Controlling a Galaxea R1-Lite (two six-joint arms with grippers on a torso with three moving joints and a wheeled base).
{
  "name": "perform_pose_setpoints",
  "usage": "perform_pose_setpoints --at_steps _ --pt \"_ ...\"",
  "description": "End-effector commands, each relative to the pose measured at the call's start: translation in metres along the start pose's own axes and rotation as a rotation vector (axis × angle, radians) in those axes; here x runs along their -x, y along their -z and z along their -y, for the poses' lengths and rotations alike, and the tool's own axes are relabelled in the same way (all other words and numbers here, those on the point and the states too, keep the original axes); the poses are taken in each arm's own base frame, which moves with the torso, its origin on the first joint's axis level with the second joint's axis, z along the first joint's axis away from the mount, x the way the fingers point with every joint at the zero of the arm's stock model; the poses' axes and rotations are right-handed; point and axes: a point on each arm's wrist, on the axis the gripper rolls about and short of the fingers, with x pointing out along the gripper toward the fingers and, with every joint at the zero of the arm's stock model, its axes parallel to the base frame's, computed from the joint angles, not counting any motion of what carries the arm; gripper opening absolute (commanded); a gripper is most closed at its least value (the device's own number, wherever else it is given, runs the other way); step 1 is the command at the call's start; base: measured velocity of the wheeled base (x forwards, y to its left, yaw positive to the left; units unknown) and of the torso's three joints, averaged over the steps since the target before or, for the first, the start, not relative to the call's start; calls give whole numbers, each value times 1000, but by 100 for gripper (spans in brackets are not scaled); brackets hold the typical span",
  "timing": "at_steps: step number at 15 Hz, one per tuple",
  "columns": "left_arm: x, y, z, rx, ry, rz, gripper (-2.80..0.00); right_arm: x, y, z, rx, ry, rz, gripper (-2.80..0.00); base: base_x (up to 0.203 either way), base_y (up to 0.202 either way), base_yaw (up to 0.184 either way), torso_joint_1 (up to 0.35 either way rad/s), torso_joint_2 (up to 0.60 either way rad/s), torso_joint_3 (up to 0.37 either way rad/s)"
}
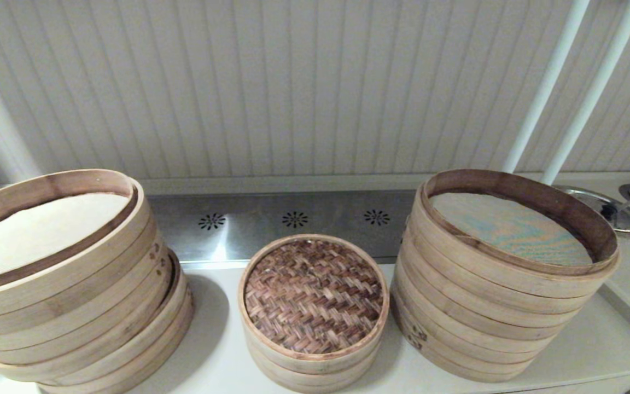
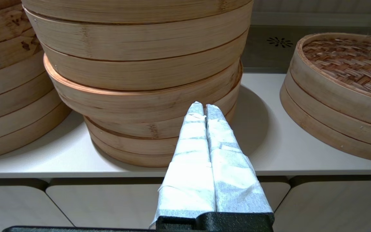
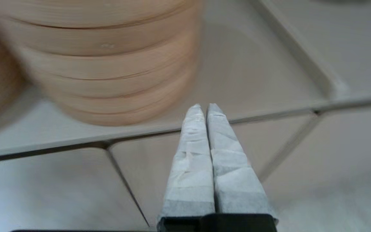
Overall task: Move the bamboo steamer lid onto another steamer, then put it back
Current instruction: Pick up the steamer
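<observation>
In the head view, the bamboo steamer lid (image 1: 314, 295) is seen seated on a low steamer (image 1: 309, 368) at the counter's middle, between a leaning stack (image 1: 69, 284) and a tall stack (image 1: 503, 279), both topped with cloth-lined trays. In the left wrist view, the left gripper (image 2: 204, 108) is held pressed together before the leaning stack. In the right wrist view, the right gripper (image 3: 204, 108) is pressed together, empty, near the counter (image 3: 253, 83) edge.

Head: high, facing down over bench (image 1: 222, 350) toward wall.
Left wrist: low, near bench edge, facing leaning stack (image 2: 140, 80).
Right wrist: just above bench edge, angled slightly down.
Shared: woven lid (image 1: 313, 295), head and left wrist.
</observation>
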Motion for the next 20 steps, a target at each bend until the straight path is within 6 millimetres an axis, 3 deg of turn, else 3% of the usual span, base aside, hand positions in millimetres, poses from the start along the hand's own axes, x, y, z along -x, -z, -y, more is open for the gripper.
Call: perform_pose_setpoints --at_steps 1,5,20 --pt "0 0 0 0 0 1 -280 8 8 0 1 -71 93 -280 0 0 0 0 0 0" --pt "0 0 0 0 0 1 -280 6 19 -2 12 -143 104 -280 0 0 0 0 0 0" --pt "0 0 0 0 0 1 -280 6 17 -2 0 -150 119 -280 0 0 0 0 0 0"
